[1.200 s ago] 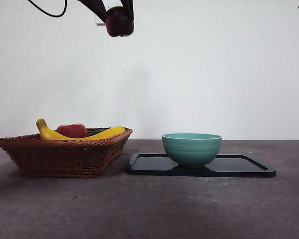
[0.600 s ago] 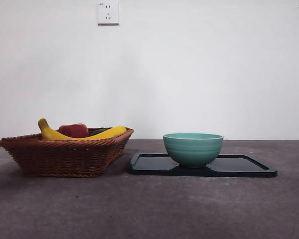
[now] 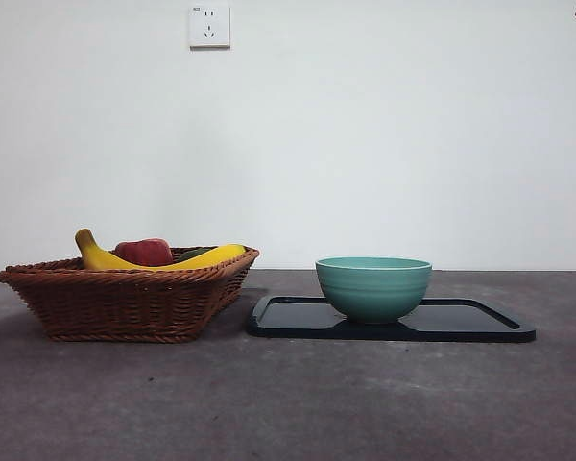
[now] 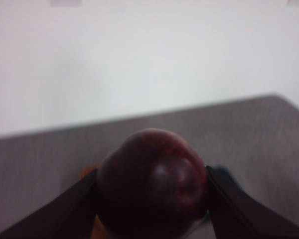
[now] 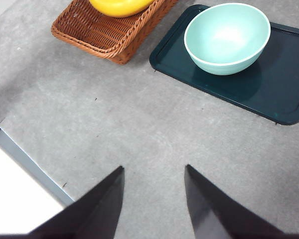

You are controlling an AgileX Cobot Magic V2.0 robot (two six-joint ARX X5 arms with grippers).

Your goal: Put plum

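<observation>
One second earlier our left gripper (image 4: pixel 152 191), clenching the plum (image 4: pixel 152 184), showed at twelve o'clock; we had lifted it clear.

A small round plum (image 4: pixel 152 181) shows dark maroon skin with a pale glossy patch, gripped between black jaws. Beside the plain dark teal rectangular tray (image 3: pixel 461 329), the woven wicker basket (image 3: pixel 125 303) is reddish brown. On that tray sits a turquoise ceramic bowl (image 3: pixel 373 288) with faint ridged bands. In the basket lie a yellow banana (image 3: pixel 206 256) and a red apple (image 3: pixel 144 252).
</observation>
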